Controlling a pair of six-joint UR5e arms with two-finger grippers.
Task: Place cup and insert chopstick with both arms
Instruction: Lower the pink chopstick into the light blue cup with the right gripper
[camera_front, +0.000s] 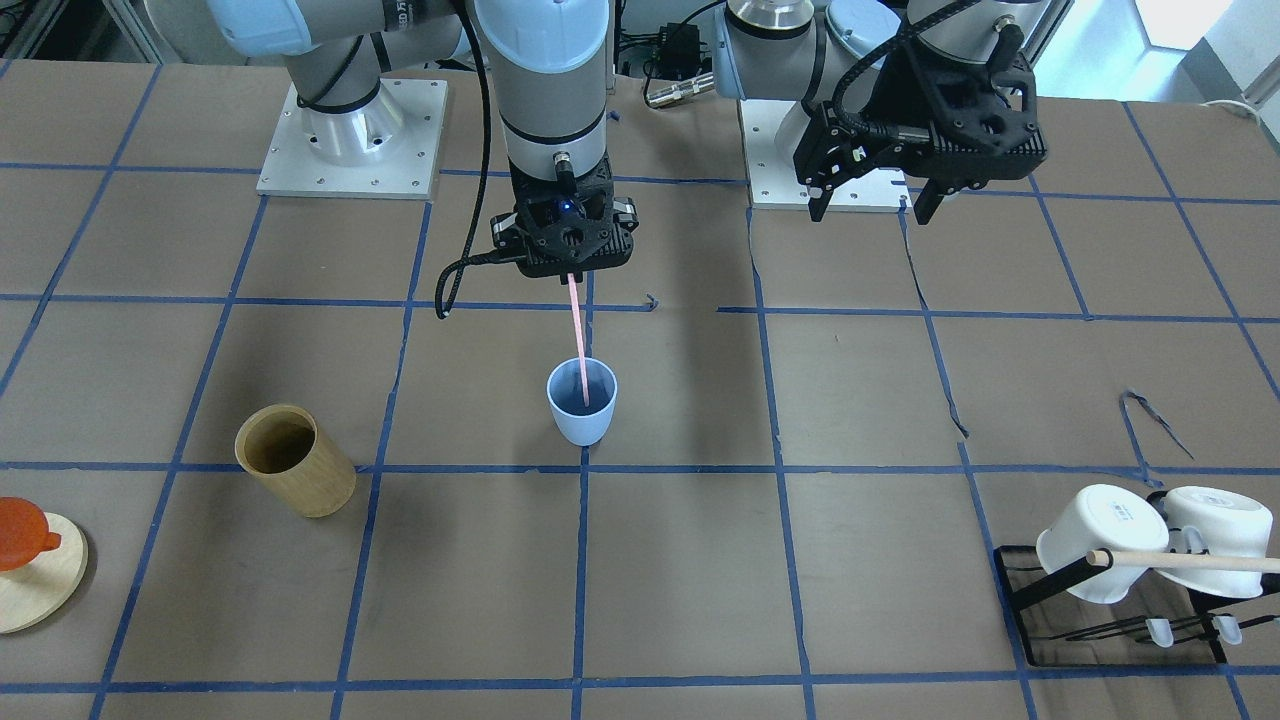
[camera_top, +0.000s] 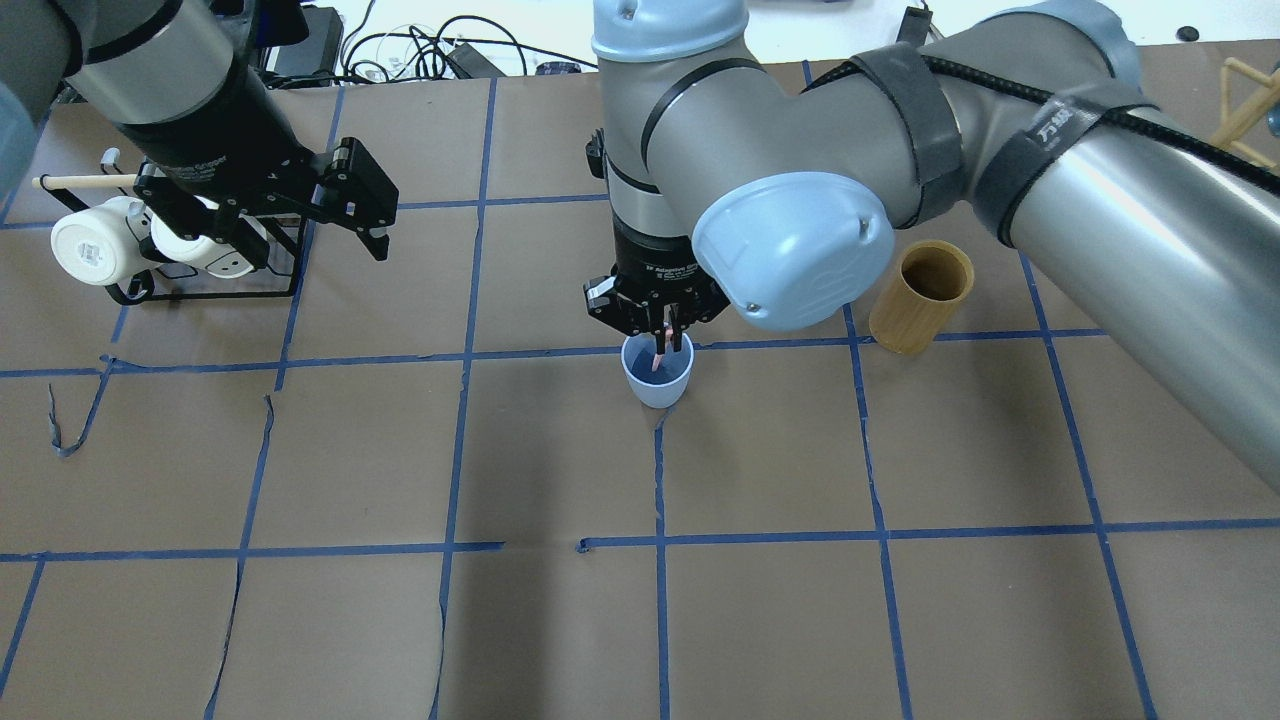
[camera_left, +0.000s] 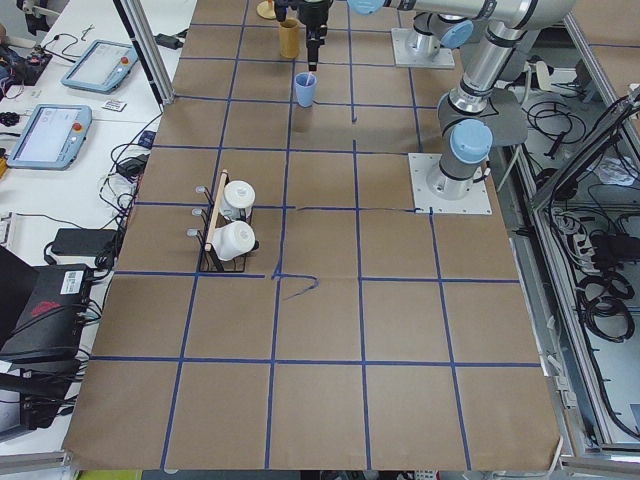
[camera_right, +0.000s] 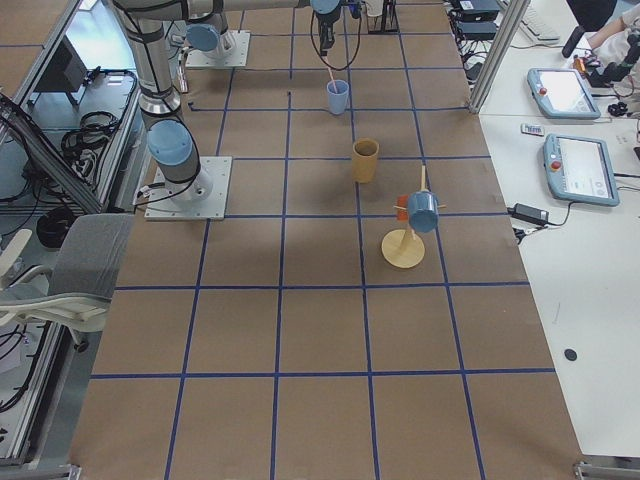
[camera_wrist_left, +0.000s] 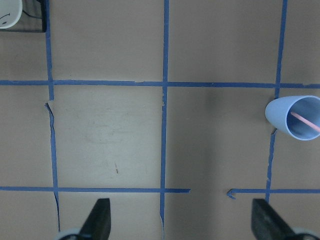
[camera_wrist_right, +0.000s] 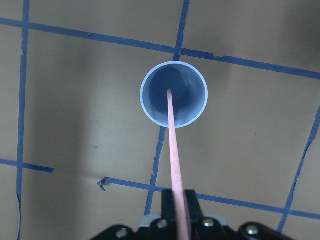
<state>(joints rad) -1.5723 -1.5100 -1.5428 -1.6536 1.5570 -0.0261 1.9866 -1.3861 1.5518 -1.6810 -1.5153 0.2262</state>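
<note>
Front view, clock positions taken from the cup.

Near edge of worktop (camera_front: 700, 600): mug rack (camera_front: 1012, 600) at 4 o'clock, bamboo cup (camera_front: 295, 460) at about 9 o'clock. Both well apart from the action.

Centre: cup (camera_front: 581, 410) upright on a tape crossing. Chopstick (camera_front: 576, 330) near vertical, lower end inside the cup and close to its floor; contact not discernible. Right gripper (camera_front: 570, 268) directly above, fingers (camera_wrist_right: 167, 205) closed on the stick's upper end.

Far, 2 o'clock: left gripper (camera_front: 870, 212) raised, fingers (camera_wrist_left: 97, 217) wide apart, holding nothing.

Judgement: insertion nearly done. Lower until the tip seats, then part the fingers just enough; the stick should tip onto the rim. Retreat straight up so the light cup isn't dragged over.
</note>
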